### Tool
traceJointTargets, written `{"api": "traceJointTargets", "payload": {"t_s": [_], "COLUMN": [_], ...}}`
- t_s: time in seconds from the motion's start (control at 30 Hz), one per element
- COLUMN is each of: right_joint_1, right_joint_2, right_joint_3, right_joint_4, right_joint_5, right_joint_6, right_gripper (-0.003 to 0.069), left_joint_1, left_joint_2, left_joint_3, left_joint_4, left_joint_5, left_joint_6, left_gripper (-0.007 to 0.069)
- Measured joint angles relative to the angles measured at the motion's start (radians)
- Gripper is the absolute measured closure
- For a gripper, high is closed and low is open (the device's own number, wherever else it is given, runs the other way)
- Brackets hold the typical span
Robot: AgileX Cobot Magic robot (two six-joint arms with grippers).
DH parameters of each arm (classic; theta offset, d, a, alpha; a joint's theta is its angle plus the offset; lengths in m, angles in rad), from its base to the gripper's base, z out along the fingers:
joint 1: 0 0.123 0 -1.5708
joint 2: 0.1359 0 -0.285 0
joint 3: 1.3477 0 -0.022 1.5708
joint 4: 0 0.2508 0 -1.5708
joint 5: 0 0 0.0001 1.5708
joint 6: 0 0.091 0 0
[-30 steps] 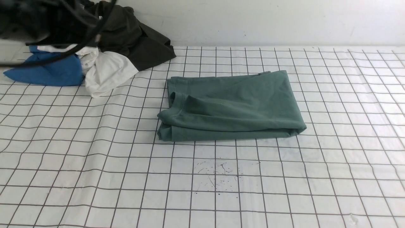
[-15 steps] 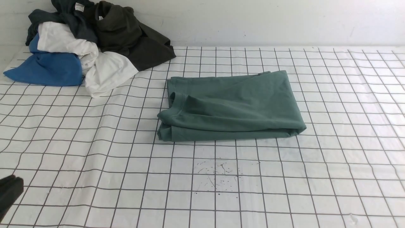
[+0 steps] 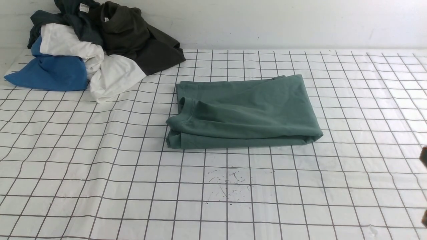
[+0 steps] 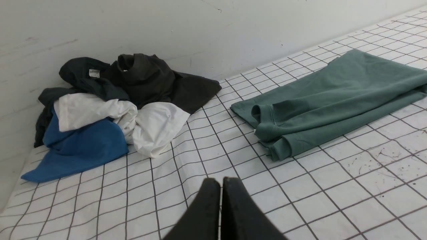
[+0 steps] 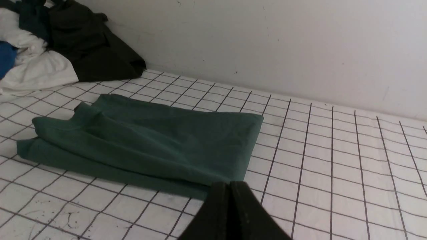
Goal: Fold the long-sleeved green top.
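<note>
The green long-sleeved top (image 3: pixel 245 111) lies folded into a flat rectangle at the middle of the gridded table, its ribbed neck at the left end. The left wrist view shows the top (image 4: pixel 333 96) too, well away from my left gripper (image 4: pixel 221 181), whose black fingers are pressed together with nothing between them above the grid. My right gripper (image 5: pixel 230 185) is shut and empty as well, hovering high up, well away from the top (image 5: pixel 150 143). In the front view only a dark sliver of the right arm (image 3: pixel 424 156) shows at the right edge.
A heap of other clothes (image 3: pixel 83 50) sits at the back left corner: blue, white, dark teal with a white label, and dark olive-black. The white wall (image 3: pixel 283 23) runs along the table's far edge. Small dark specks (image 3: pixel 230 183) mark the sheet in front of the top.
The left arm, which covered the clothes heap a second ago, has pulled back down and left out of the front view. A sliver of the right arm now shows at the right edge. The top has not moved.
</note>
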Motion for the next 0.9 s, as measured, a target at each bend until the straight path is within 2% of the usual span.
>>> {"api": "traceJointTargets", "payload": {"t_s": [0.2,0.33,0.5,0.53,0.7,0.9], "right_joint_1": [0.0,-0.011,-0.091,-0.136,-0.249,-0.289], "right_joint_2": [-0.156,-0.495,-0.54,-0.541,-0.541,-0.541], "right_joint_3": [0.171,0.301,0.312,0.312,0.309,0.308], "right_joint_4": [0.0,0.0,0.0,-0.007,-0.048,-0.072], "right_joint_5": [0.007,0.067,0.182,0.226,0.243,0.247], "right_joint_6": [0.0,-0.001,-0.001,-0.001,-0.001,-0.001], "right_gripper": [0.0673,0.0673,0.0673,0.0673,0.0673,0.0673], "left_joint_1": [0.0,0.0,0.0,0.0,0.0,0.0], "left_joint_2": [0.0,0.0,-0.003,-0.003,-0.003,-0.003], "left_joint_3": [0.002,0.003,0.003,0.003,0.003,0.003], "left_joint_4": [0.0,0.001,0.001,0.0,0.0,0.0], "left_joint_5": [0.016,0.019,0.023,0.028,0.042,0.042], "left_joint_6": [0.0,0.0,0.0,0.0,0.0,0.0], "left_gripper": [0.0631,0.0631,0.0631,0.0631,0.0631,0.0631]}}
